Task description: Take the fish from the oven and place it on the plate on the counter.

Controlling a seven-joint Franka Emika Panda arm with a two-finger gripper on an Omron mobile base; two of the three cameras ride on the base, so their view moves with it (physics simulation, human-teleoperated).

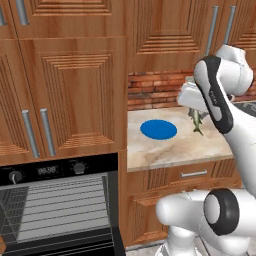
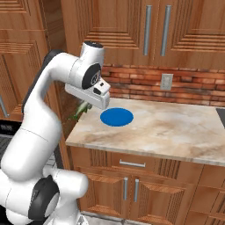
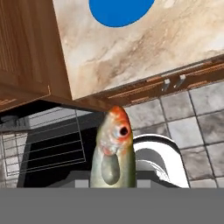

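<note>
Fish hangs in the tool, head pointing toward the hand cam, orange-red snout, dark eye, pale belly patch; tool clamped on its body, finger tips themselves hidden behind the body. In left base view the fish dangles tail-down under the hand, over the bench, to the right of the plate and apart from it. In right base view the fish shows below the tool, at the bench edge nearest the oven side, just left of the plate, not over it.

Oven sits low, left of the bench: door down, grey wire racks showing, two knobs and a lit display on the black panel above. Hand view has the open oven below the bench edge, racks visible, grey floor tiles beside it.

Plate: flat, bright blue, bare, lying on the bench mid-depth, nearer the oven-side end. Hand view catches part of it past the fish's head.

Under the bench edge: drawer w/ silver handle, wood doors lower. Behind the plate: brick backsplash w/ a wall outlet. Above that, wood wall cabinets w/ long silver handles.
</note>
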